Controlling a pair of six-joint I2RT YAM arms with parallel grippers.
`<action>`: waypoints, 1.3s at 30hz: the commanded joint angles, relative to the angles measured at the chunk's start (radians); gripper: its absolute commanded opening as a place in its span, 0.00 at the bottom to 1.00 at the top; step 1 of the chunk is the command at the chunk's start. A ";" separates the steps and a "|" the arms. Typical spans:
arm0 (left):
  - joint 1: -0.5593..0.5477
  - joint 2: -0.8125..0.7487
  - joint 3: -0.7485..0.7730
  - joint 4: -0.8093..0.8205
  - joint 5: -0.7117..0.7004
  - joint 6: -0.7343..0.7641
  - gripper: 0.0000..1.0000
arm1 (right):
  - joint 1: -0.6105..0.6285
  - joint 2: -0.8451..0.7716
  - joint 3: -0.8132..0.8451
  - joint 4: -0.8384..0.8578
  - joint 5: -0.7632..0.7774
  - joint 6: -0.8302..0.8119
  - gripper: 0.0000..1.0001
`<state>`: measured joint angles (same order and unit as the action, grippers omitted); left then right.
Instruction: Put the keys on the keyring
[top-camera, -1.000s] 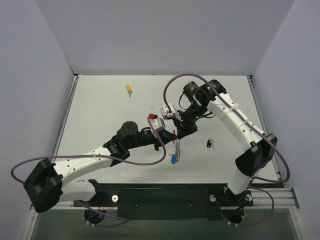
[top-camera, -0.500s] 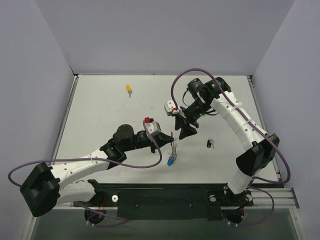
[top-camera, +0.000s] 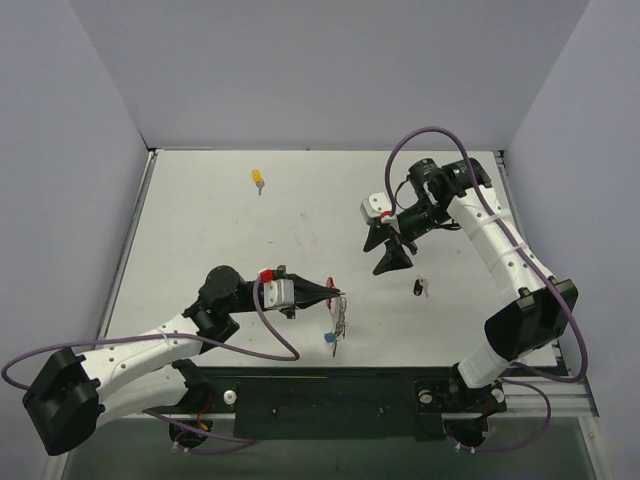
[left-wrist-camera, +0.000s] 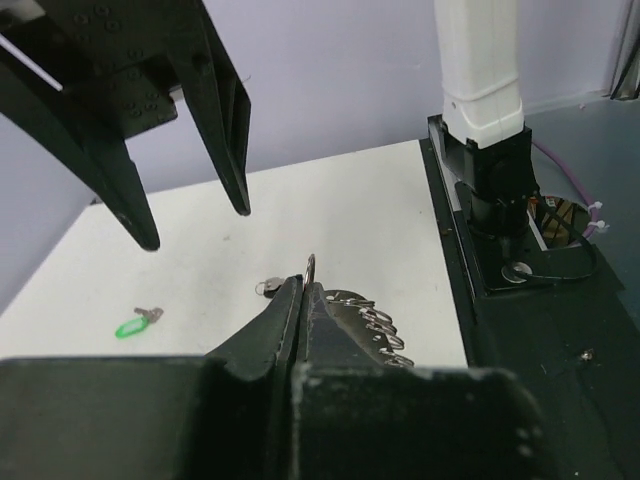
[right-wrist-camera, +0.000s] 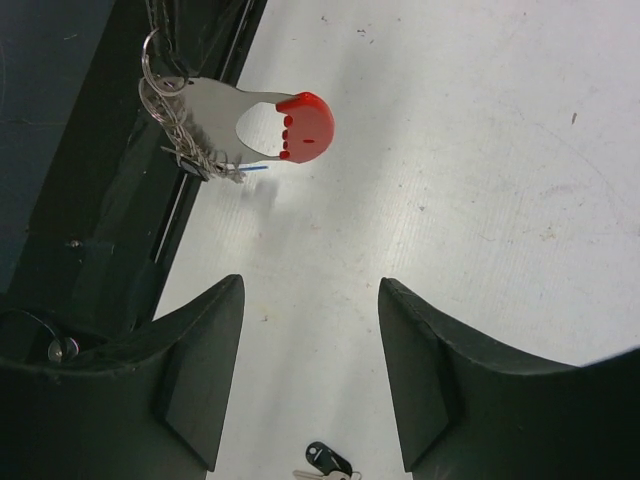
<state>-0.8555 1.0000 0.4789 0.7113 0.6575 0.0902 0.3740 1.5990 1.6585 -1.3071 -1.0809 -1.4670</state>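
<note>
My left gripper (top-camera: 333, 292) is shut on the keyring (top-camera: 341, 316), which hangs below it with a blue piece at its lower end. In the left wrist view the wire ring (left-wrist-camera: 311, 269) stands pinched between the shut fingertips of the left gripper (left-wrist-camera: 303, 284). The right wrist view shows the keyring's red tag (right-wrist-camera: 306, 124). My right gripper (top-camera: 391, 250) is open and apart from the ring, and holds nothing. A black key (top-camera: 418, 288) lies on the table just below the right gripper (right-wrist-camera: 310, 284). A yellow key (top-camera: 258, 179) lies far back left. A green key (left-wrist-camera: 130, 325) lies under the right gripper's fingers.
The white table (top-camera: 200, 240) has a black rail (top-camera: 330, 395) along its near edge. The right arm's base (left-wrist-camera: 484, 120) stands at the near right. Purple cables (top-camera: 430, 140) loop off both arms. Grey walls close in three sides.
My right gripper has opened, let go of the keyring and pulled back to the right. My left arm has drawn the keyring toward the near left.
</note>
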 joint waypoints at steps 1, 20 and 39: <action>0.003 -0.035 0.032 0.080 0.093 0.133 0.00 | 0.000 -0.042 -0.029 -0.262 -0.074 -0.078 0.52; -0.037 -0.043 0.237 -0.475 0.083 0.825 0.00 | -0.001 -0.056 -0.042 -0.265 -0.185 -0.017 0.55; -0.056 -0.029 0.230 -0.470 0.048 0.881 0.00 | 0.069 -0.030 -0.005 -0.265 -0.172 0.077 0.49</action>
<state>-0.9039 0.9730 0.6731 0.1989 0.7090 0.9443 0.4461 1.5764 1.6226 -1.3098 -1.2007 -1.4067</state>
